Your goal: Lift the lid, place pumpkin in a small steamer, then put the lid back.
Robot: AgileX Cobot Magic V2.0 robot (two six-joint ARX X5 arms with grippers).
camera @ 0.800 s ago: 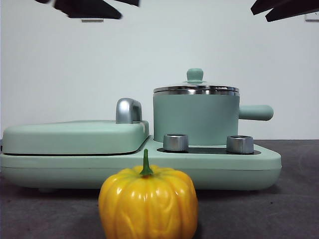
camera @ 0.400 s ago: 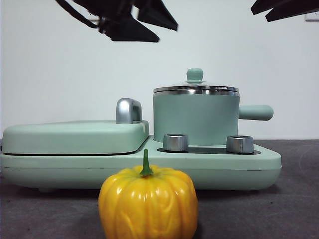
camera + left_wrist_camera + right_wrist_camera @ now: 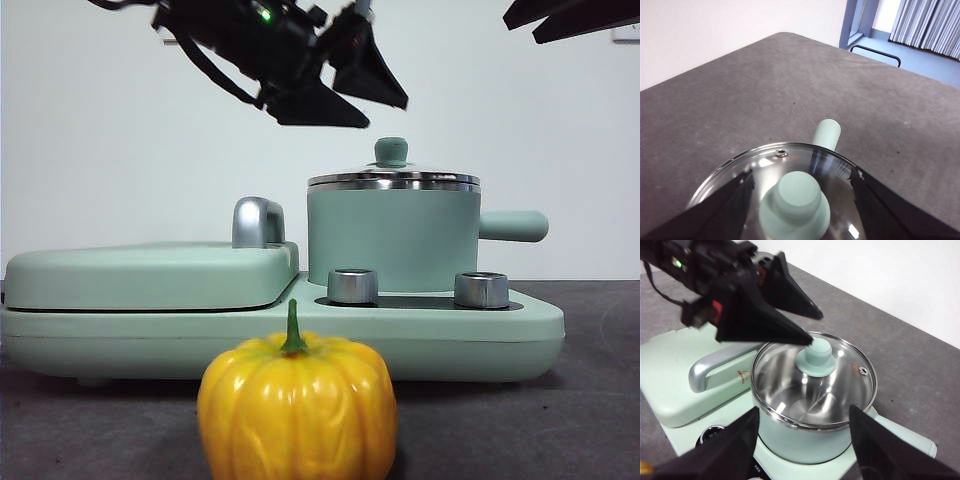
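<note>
The lid, clear glass with a steel rim and a mint knob, sits on the small steamer. My left gripper is open, just above and left of the knob, not touching it. In the left wrist view the knob lies between its spread jaws. The right wrist view shows the lid with the left gripper beside the knob. The pumpkin stands on the table in front of the appliance. My right gripper is open and empty, high above the pot.
The steamer stands on the wide mint appliance base with two silver knobs. A flat griddle cover with a chrome handle fills its left half. The steamer's side handle points right.
My left gripper has come down and to the right from the top left corner to just beside the lid's knob. The lid, steamer, pumpkin and right arm have not moved.
</note>
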